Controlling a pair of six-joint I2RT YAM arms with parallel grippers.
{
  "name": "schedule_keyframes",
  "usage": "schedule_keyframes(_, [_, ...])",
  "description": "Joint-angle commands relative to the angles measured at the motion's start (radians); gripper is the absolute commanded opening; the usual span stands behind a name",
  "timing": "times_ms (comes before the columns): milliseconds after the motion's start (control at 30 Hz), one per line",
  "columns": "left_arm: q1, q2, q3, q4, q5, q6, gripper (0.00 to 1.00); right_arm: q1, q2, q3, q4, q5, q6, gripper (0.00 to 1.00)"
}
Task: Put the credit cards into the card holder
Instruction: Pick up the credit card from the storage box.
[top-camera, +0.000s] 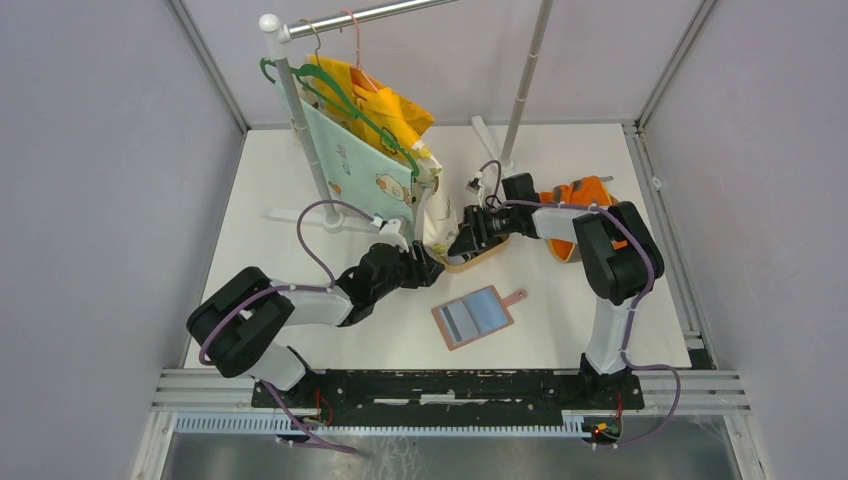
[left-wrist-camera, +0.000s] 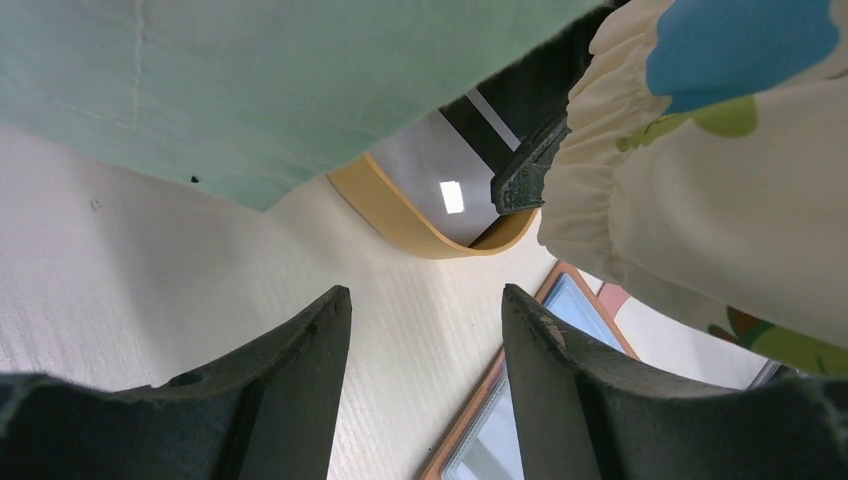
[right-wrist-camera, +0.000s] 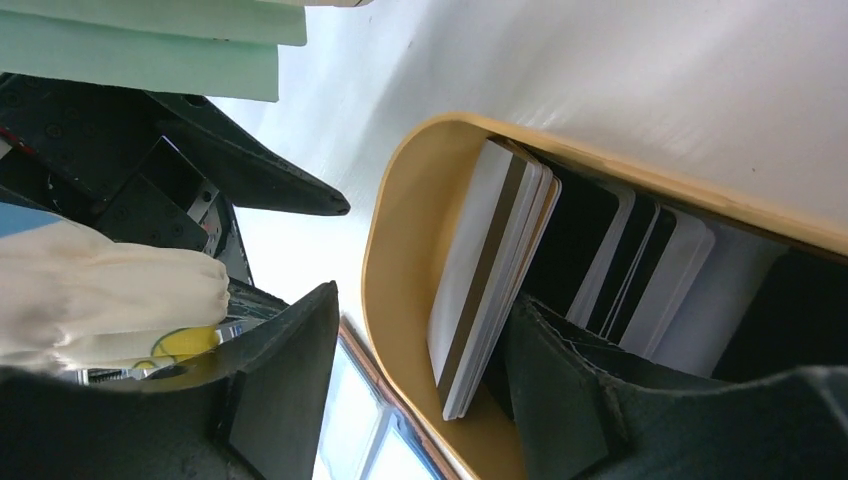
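Left gripper (left-wrist-camera: 425, 295) hangs low over the table (left-wrist-camera: 150, 250) w/ fingers spread, nothing btwn them, prob. waiting its turn. The card holder (top-camera: 474, 317) lies open and flat just on its near side, grey-blue pockets up, one card visibly in it. Beyond, the right gripper (right-wrist-camera: 422, 300), also parted and closed on nothing, straddles the rim of the tan dish (right-wrist-camera: 385, 230): one finger outside, one inside, likely so as to pinch a card. The other credit cards (right-wrist-camera: 490, 270) sit in that dish, on edge & fanned. Hanging garments (top-camera: 355, 165) crowd over both wrists, w/ the orange cloth (top-camera: 585, 190) behind.
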Motion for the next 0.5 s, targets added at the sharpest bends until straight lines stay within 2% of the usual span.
schedule_keyframes(0, [0.008,0.004,0.034,0.046,0.019,0.033,0.63,0.019,0.022,0.056,-0.039,0.013,-0.025,0.66])
schedule_keyframes(400, [0.007,-0.060,0.020,0.008,0.013,0.047,0.62,0.043,0.032,0.104,-0.114,0.049,-0.072,0.64])
schedule_keyframes(467, [0.008,-0.076,0.015,-0.004,0.008,0.050,0.62,0.031,0.019,0.106,-0.118,0.047,-0.075,0.61])
